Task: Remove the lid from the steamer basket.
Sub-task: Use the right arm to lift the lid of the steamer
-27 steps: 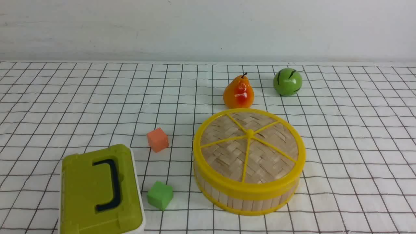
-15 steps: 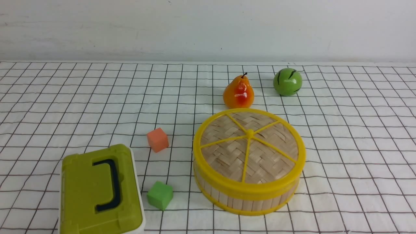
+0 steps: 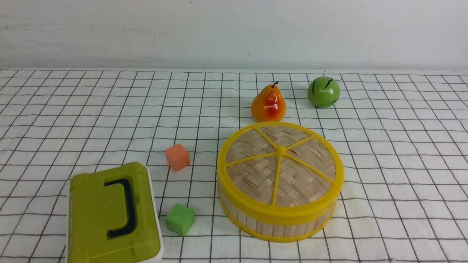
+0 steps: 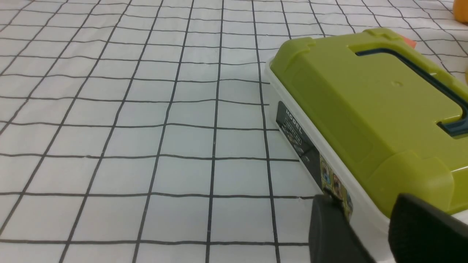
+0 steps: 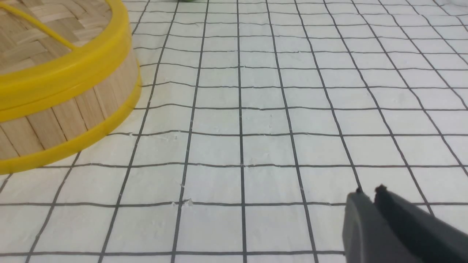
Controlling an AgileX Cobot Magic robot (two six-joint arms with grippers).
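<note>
The lid [image 3: 256, 175], woven tan bamboo with a yellow rim and spokes, sits closed on the steamer basket [image 3: 256, 225] right of centre on the checked cloth. Neither gripper shows in the front view. In the right wrist view my right gripper [image 5: 370, 190] is shut and empty, low over the cloth, well apart from the basket [image 5: 73, 109] and its lid rim [image 5: 65, 69]. In the left wrist view my left gripper [image 4: 365, 204] is open and empty, close to a near corner of the olive-green box [image 4: 365, 98].
The olive-green box [image 3: 109, 215] with a dark handle stands front left. An orange cube [image 3: 177, 157] and a green cube [image 3: 180, 219] lie between it and the basket. A pear [image 3: 268, 104] and a green ball-like fruit [image 3: 323, 92] stand behind the basket.
</note>
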